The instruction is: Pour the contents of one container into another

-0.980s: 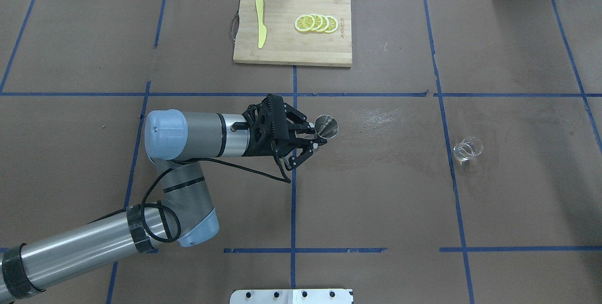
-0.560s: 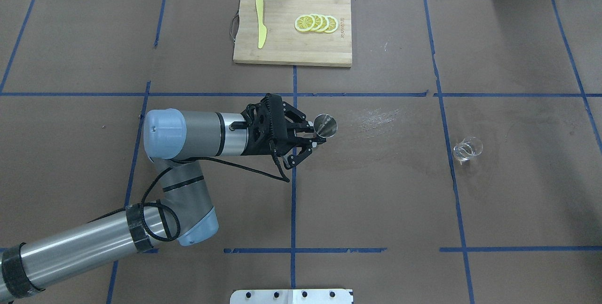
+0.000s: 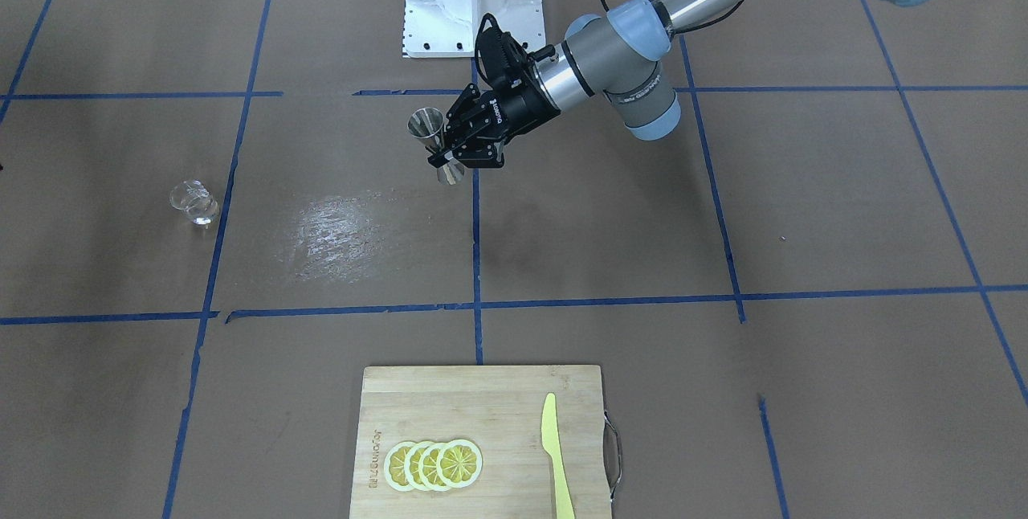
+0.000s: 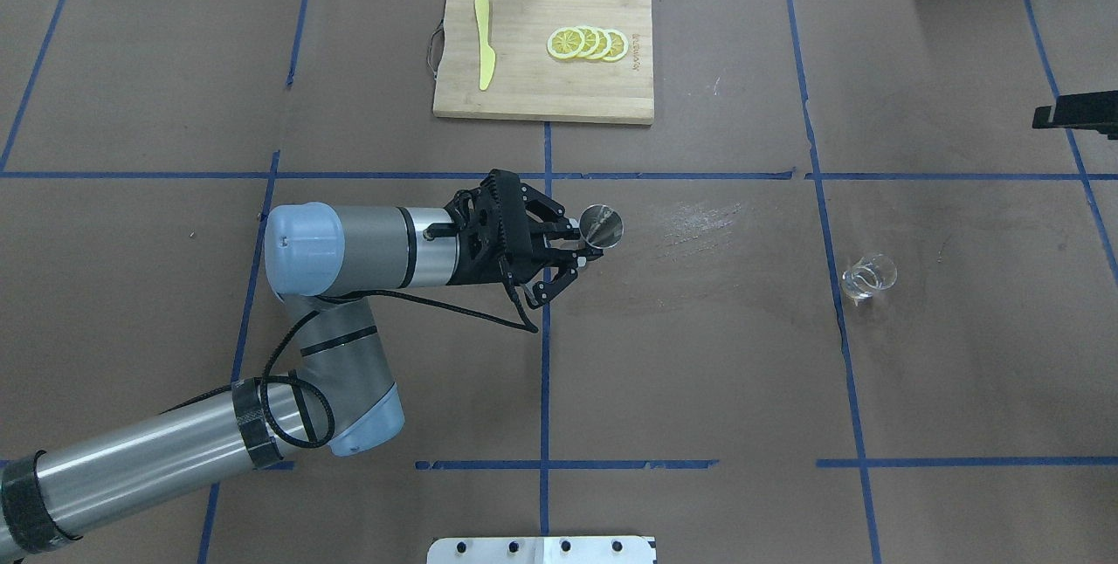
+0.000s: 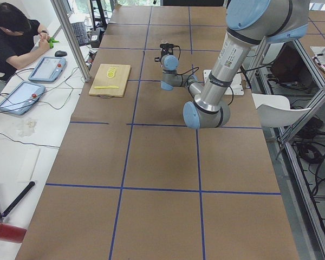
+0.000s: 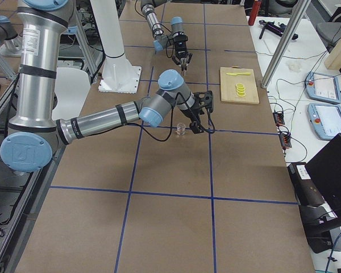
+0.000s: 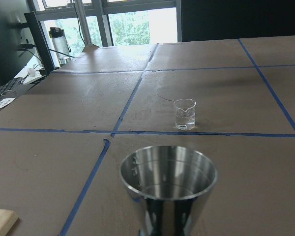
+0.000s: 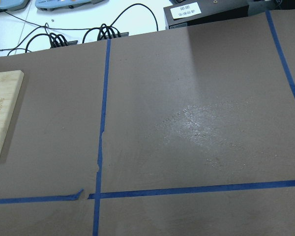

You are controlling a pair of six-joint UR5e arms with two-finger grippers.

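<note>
The silver hourglass jigger (image 4: pixel 602 226) is held at its narrow waist, upright with its mouth up, by my left gripper (image 4: pixel 581 251), which is shut on it just right of the table's middle. It also shows in the front-facing view, jigger (image 3: pixel 426 124) and left gripper (image 3: pixel 446 153). The left wrist view has the jigger's open cone (image 7: pixel 168 182) close below the camera. The small clear glass cup (image 4: pixel 869 278) stands alone on the table's right side, cup (image 3: pixel 193 202), cup (image 7: pixel 184 114). My right gripper (image 6: pixel 202 111) hovers near the cup (image 6: pixel 181 129); it is open.
A wooden cutting board (image 4: pixel 541 101) at the far edge carries lemon slices (image 4: pixel 587 44) and a yellow knife (image 4: pixel 483 42). A shiny smear (image 4: pixel 699 219) marks the paper between jigger and cup. A black piece of the right arm (image 4: pixel 1074 114) pokes in at the right edge.
The left gripper with the jigger has drifted slightly toward the far side. A black part of the right arm has come into the overhead view at the right edge.
</note>
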